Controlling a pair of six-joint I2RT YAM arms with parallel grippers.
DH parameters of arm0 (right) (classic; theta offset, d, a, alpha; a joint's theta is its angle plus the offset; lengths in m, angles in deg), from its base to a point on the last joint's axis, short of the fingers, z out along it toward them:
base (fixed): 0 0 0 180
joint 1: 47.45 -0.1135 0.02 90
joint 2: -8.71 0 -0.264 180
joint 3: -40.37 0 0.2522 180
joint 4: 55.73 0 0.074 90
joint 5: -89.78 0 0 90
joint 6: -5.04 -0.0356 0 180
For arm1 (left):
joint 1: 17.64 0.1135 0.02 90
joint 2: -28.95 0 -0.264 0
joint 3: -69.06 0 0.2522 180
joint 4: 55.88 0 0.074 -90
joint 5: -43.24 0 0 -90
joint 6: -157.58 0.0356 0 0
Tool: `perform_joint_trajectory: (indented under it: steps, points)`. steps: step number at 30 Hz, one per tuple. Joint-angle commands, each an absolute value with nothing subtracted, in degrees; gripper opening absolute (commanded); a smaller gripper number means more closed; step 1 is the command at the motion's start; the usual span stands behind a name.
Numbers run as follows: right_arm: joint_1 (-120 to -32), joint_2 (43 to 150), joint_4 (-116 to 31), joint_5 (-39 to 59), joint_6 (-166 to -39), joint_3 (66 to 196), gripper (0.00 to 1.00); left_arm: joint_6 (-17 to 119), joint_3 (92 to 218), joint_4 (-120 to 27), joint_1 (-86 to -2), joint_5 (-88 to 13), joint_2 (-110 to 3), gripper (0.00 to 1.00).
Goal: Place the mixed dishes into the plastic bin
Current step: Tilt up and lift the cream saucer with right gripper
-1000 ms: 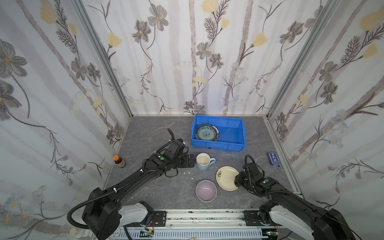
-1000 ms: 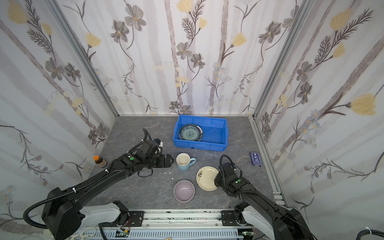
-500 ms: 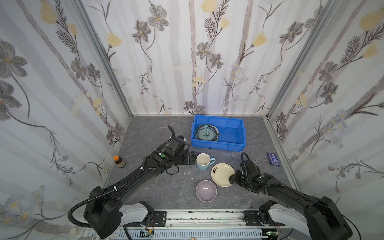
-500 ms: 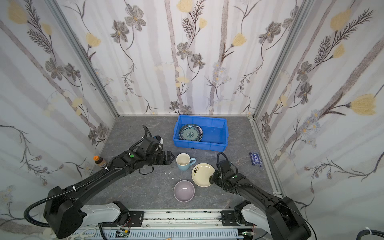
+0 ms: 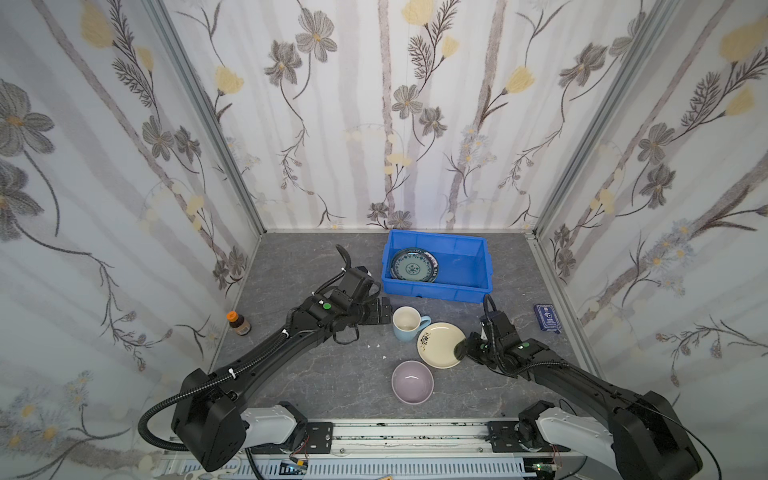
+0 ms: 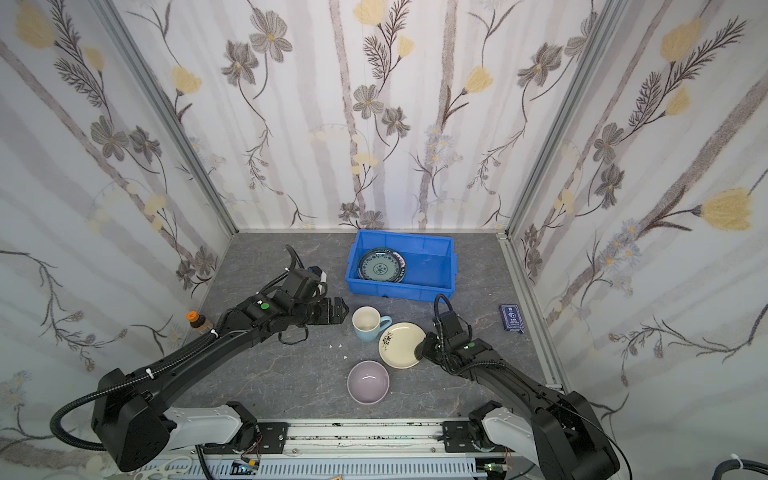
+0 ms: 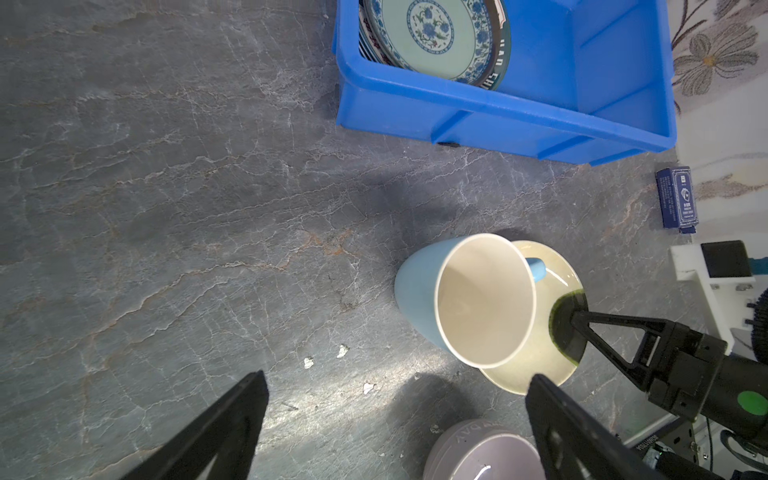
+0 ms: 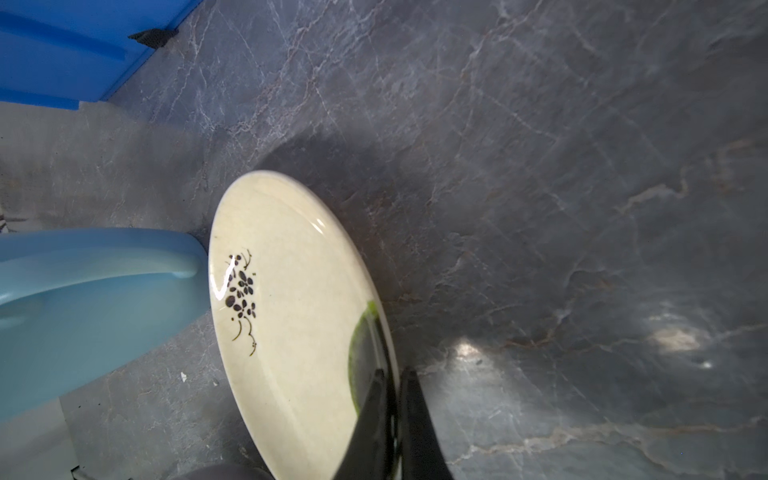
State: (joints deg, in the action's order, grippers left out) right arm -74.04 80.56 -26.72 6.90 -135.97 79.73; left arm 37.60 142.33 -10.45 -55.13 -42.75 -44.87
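Right claw (image 5: pixel 461 351) pinches right rim of cream plate (image 5: pixel 436 343); plate low at tabletop, just beside light-blue mug (image 5: pixel 406 323). Blue bin (image 5: pixel 436 287) straight beyond plate. Left claw (image 5: pixel 380 309) spread beside mug.

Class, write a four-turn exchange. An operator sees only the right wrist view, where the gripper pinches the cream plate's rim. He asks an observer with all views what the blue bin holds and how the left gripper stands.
Operator: My right gripper is shut on the round cream plate with a black flower mark. What is in the bright blue rectangular plastic bin?
Observer: A stack of plates, a teal-patterned one on top, in its left half in both top views.
Operator: And the left gripper?
Observer: Open, holding nothing, beside the light-blue mug with white inside.
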Motion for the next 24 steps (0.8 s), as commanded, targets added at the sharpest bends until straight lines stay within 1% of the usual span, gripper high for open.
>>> perform_joint_trajectory:
  steps: [1,5,11,24]
  points:
    - [-72.8,79.4,-25.7,6.2,-134.2,80.0,0.02,37.6,143.4,-9.7,-55.1,-43.9,-45.1,1.0]
    - [-70.8,76.8,-24.9,6.8,-132.8,79.5,0.02,38.6,144.0,-9.5,-55.1,-43.9,-45.2,1.0]
    - [-68.6,73.2,-23.1,8.1,-131.0,80.0,0.02,39.9,146.4,-7.7,-55.1,-46.7,-45.5,1.0]
    - [-67.2,67.7,-19.3,9.8,-128.3,82.8,0.02,39.8,149.5,-6.2,-55.1,-46.9,-46.6,1.0]
